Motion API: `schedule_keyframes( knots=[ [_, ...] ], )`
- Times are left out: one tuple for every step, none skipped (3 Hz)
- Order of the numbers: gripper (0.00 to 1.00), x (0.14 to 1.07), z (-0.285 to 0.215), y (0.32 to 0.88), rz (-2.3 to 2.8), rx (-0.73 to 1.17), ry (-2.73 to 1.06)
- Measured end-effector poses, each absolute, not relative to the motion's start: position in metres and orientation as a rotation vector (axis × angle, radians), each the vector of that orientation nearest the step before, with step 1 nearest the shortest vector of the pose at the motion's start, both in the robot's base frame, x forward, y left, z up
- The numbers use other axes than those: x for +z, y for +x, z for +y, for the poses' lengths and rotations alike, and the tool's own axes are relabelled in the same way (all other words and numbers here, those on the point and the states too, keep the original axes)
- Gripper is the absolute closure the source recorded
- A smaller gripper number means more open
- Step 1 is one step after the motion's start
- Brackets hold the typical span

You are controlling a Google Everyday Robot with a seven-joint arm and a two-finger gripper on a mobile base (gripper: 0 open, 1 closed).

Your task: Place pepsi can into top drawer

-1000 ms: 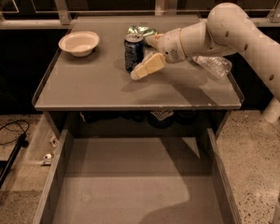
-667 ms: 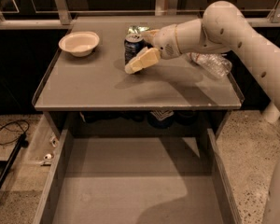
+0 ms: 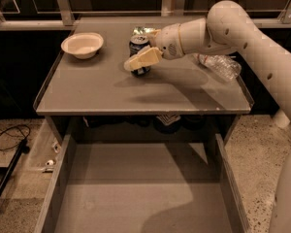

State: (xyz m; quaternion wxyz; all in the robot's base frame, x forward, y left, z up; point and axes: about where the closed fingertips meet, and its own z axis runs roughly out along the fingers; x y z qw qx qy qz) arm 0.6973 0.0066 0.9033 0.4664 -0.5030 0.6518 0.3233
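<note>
Two containers empty: bowl (image 3: 82,43), top drawer (image 3: 136,188). Gripper (image 3: 139,52) at pepsi can (image 3: 138,41) on table (image 3: 111,91), fingers (image 3: 144,59) spread astride it.

Cream gripper (image 3: 141,60) at dark blue pepsi can (image 3: 137,45), white bowl (image 3: 82,44), grey tabletop (image 3: 136,97)

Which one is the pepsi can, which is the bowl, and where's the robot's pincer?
pepsi can (image 3: 137,47), camera view: on its blue side, just under the silver top.
white bowl (image 3: 82,44), camera view: on its bare inside.
pincer (image 3: 137,61), camera view: near its tip, across the can's front.
</note>
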Motion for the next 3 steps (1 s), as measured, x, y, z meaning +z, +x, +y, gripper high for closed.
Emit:
schedule_keyframes(
  knots=[
    [0.43,0.9033,0.0066,0.6973,1.600,0.793,-1.235],
    [0.66,0.9033,0.0066,0.6973,1.600,0.794,-1.235],
    [0.87,0.9033,0.0066,0.6973,1.600,0.794,-1.235]
  ],
)
